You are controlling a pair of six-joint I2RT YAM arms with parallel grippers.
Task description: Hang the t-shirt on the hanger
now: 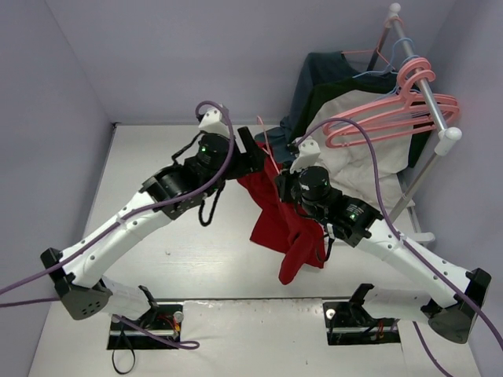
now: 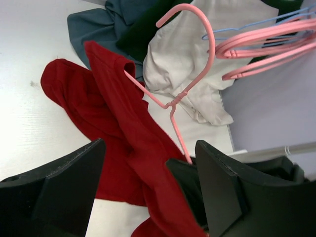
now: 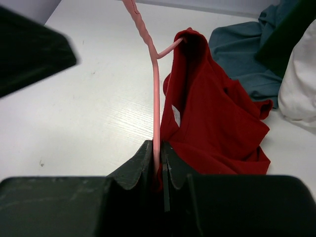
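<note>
T-shirt (image 3: 212,113) deep red, bunched, draped over hanger (image 3: 155,98).

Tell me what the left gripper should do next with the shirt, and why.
Probably close the open left gripper on the loose shirt and draw it over the hanger's bare side: the right gripper clamps that side, and only the other side is inside the shirt.

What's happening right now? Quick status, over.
Right end effector shut on slim pink hanger. Left end effector open, empty. Red cloth t-shirt hangs from one hanger arm. Nothing blocking.
</note>
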